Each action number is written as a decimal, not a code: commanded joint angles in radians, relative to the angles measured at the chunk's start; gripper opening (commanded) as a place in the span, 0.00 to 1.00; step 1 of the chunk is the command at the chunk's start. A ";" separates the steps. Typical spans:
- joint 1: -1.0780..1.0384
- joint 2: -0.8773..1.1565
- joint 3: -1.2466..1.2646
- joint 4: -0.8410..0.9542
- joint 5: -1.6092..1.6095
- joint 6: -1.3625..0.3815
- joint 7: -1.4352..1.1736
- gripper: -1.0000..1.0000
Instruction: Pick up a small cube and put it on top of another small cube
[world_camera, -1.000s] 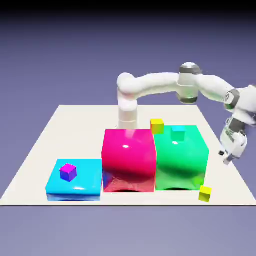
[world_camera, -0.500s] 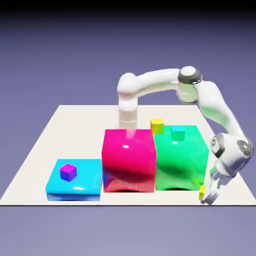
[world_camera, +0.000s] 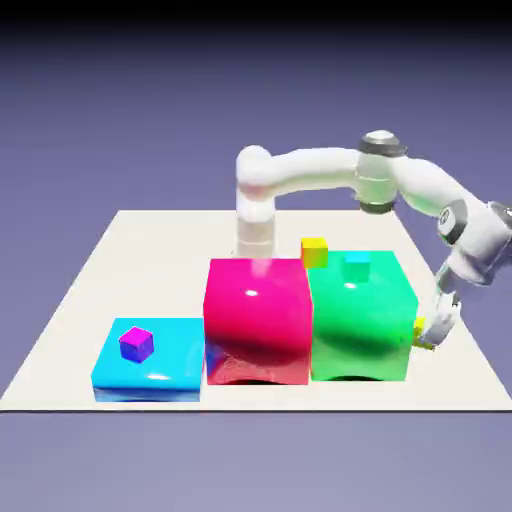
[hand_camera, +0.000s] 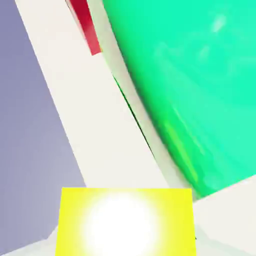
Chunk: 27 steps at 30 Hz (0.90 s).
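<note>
The claw (world_camera: 432, 331) grasps the tiny bright yellow cube (hand_camera: 125, 222) between its fingers, lifted just beside the big glossy green block (world_camera: 360, 318)

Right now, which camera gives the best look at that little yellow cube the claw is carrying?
The hand view: the small cube fills the bottom, large and bright. The exterior view shows only a yellow sliver in the claw, beside the green block.

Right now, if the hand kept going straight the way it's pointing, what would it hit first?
Probably the white table, close beside the big green block; depth is unclear. The hand carries the small yellow cube, which would touch first.
</note>
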 joint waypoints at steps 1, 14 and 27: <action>0.028 0.023 -0.024 -0.036 -0.031 -0.005 0.002 0.00; 0.407 0.302 -0.301 -0.507 -0.433 -0.071 0.048 0.00; 0.530 0.305 -0.296 -0.734 -0.455 -0.007 0.097 1.00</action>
